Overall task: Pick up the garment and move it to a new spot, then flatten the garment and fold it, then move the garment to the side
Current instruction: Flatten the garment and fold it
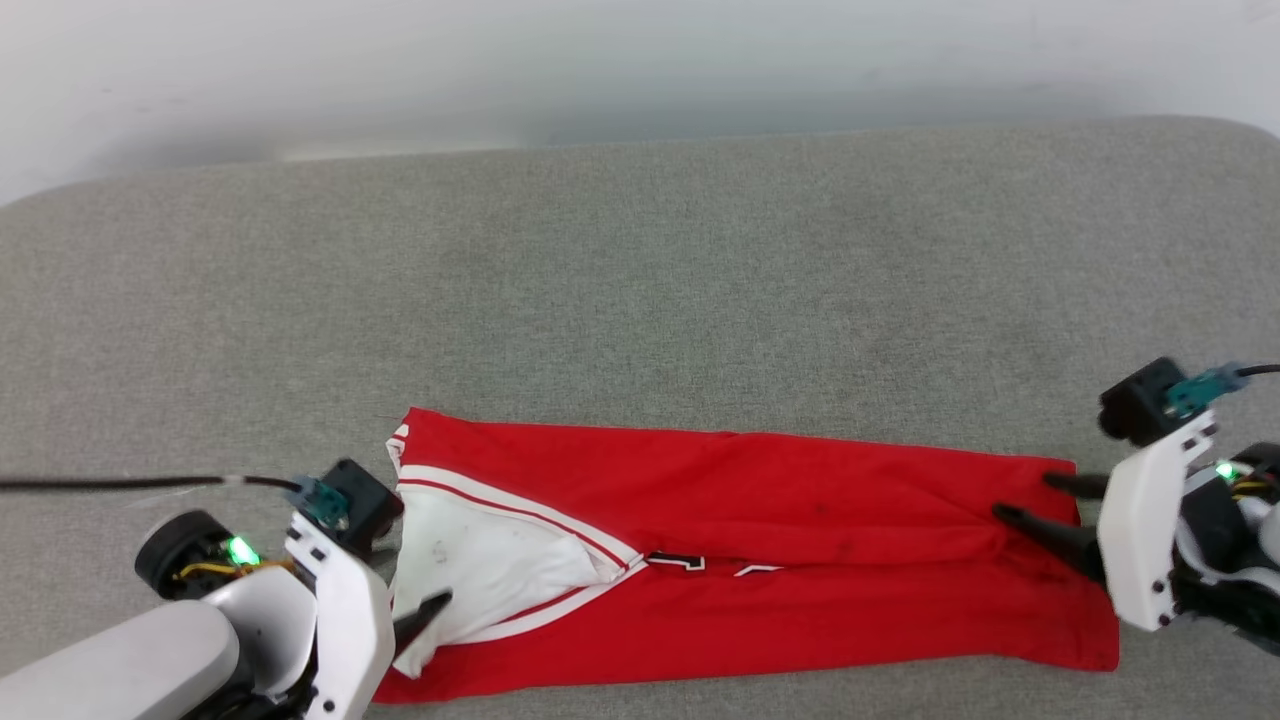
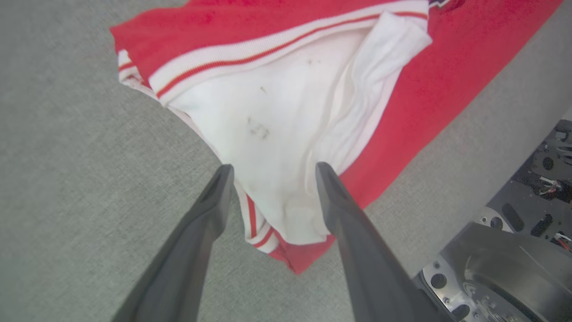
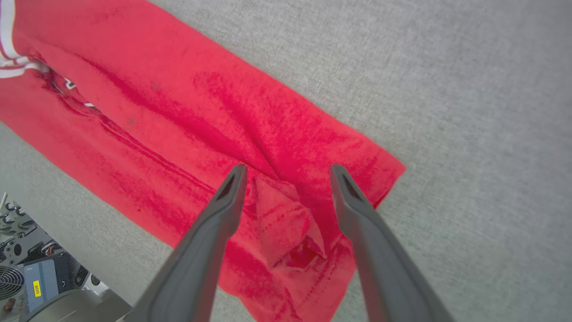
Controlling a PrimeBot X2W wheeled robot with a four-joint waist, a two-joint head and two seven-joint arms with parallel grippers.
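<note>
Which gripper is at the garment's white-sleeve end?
The left gripper: its open fingers straddle the white sleeve, while the right gripper sits over the garment's plain red hem.

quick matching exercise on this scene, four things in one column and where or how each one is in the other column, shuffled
Things:
1 left gripper
2 right gripper
3 garment
4 grey surface

Places and states:
a open, fingers over the red hem
b lying in a long folded strip
c underneath the cloth
d open, fingers over the white sleeve

Pairs: 1-d, 2-a, 3-b, 4-c
</note>
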